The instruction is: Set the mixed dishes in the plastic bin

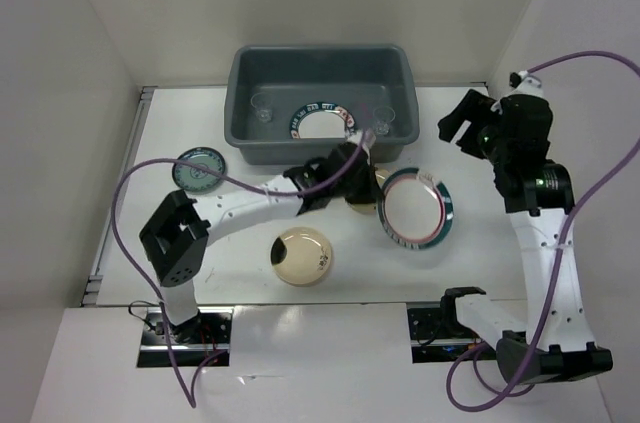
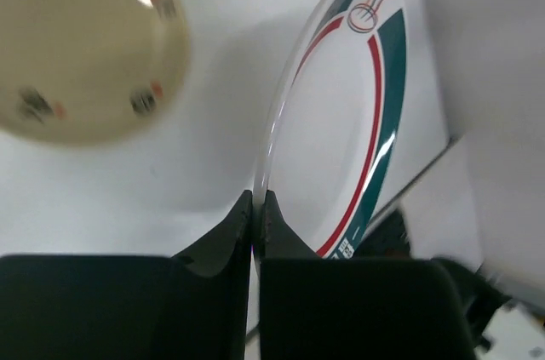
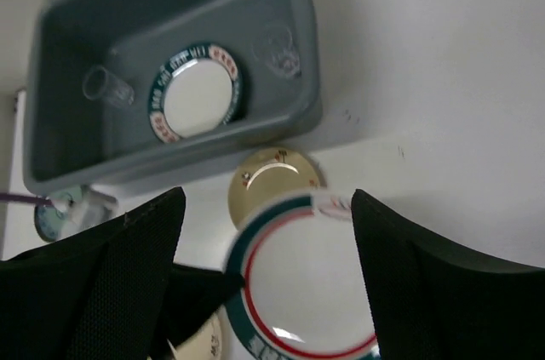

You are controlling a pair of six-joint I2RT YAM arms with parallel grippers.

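Note:
My left gripper (image 1: pixel 372 201) is shut on the left rim of a white plate with a teal-and-red rim (image 1: pixel 415 208), held tilted well above the table; the pinch shows in the left wrist view (image 2: pixel 255 209) on the plate (image 2: pixel 341 139). A cream plate (image 1: pixel 358 193) lies partly under it. A second cream plate (image 1: pixel 302 255) lies nearer the front. A teal saucer (image 1: pixel 198 169) lies at the left. The grey-blue bin (image 1: pixel 240 113) holds a patterned plate (image 1: pixel 322 121) and two clear cups (image 1: pixel 262 111). My right gripper (image 1: pixel 462 123) is open and empty, raised to the right of the bin.
The right wrist view looks down on the bin (image 3: pixel 289 113), the held plate (image 3: pixel 311 283) and the cream plate (image 3: pixel 271 180) between its open fingers (image 3: pixel 111 275). White walls enclose the table on the left, back and right.

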